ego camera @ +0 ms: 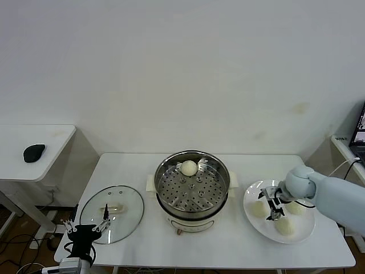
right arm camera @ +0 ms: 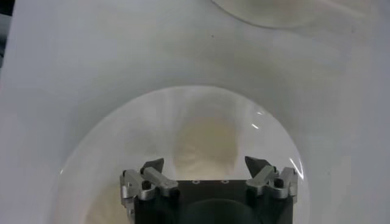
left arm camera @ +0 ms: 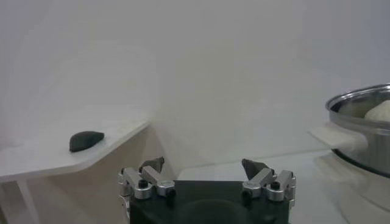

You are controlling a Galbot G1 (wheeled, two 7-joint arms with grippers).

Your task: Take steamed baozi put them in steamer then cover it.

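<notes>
**Ana:** So, running from the left: what's over there?

**Ben:** A side table (ego camera: pixel 34 145) with a dark mouse (ego camera: pixel 34 152) on it, well clear of the work. Next, the left gripper (ego camera: pixel 85 231) hangs at the main table's (ego camera: pixel 228 254) near-left corner, fingers spread, holding nothing. Just beyond it, the cover (ego camera: pixel 112 213) lies flat on the table, at about nine o'clock from the steamer (ego camera: pixel 193 188).

**Ana:** And the steamer itself?

**Ben:** Centre of the table, uncovered. One baozi (ego camera: pixel 189 168) sits on the perforated tray near the rim, at roughly twelve o'clock. I'd judge the loading about a quarter done.

**Ana:** The step in hand, then?

**Ben:** Fetching the second bun, I'd say. The right gripper (ego camera: pixel 273 204) is down over the white plate (ego camera: pixel 305 231), at three o'clock from the steamer, with jaws spread either side of a bun (right arm camera: pixel 204 143). Whether the pads touch it, I can't tell. Three buns remain on the plate.

**Ana:** What does the next move call for?

**Ben:** Probably a soft squeeze, as the dough looks yielding, then a lift high enough to clear the steamer's rim.

**Ana:** Anything in the way?

**Ben:** The two neighbouring buns lie close; a finger could nudge one. The route across to the tray looks open.
</notes>
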